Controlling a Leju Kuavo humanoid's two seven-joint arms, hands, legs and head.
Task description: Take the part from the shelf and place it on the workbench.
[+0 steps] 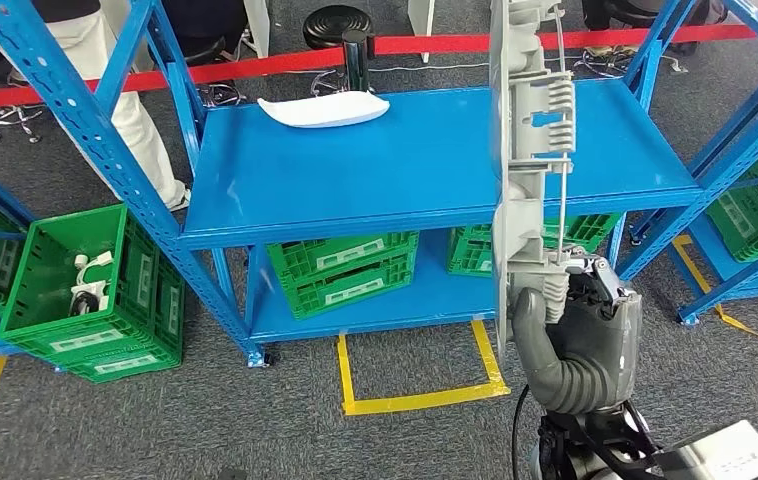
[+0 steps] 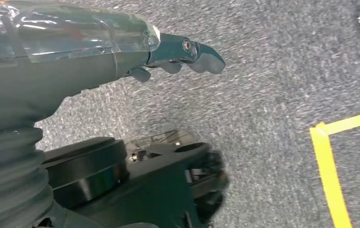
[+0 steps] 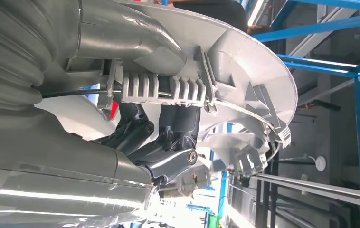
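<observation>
The right robot hand (image 1: 567,325) at five o'clock in the head view grips the lower end of the long grey ribbed part (image 1: 533,150), held upright and clear of the blue shelf (image 1: 435,165). A white curved piece (image 1: 323,108) lies at the shelf's back edge toward eleven o'clock, green crates (image 1: 343,268) sit on the lower level, and a red barrier tape (image 1: 255,66) runs behind. The left robot hand (image 2: 183,54) hangs over grey carpet (image 2: 273,95) marked with yellow tape (image 2: 330,171), fingers loosely extended and holding nothing.

Right robot hand (image 1: 570,320) raised, fingers clamped; left robot hand (image 2: 183,54) hanging, uncurled.
</observation>
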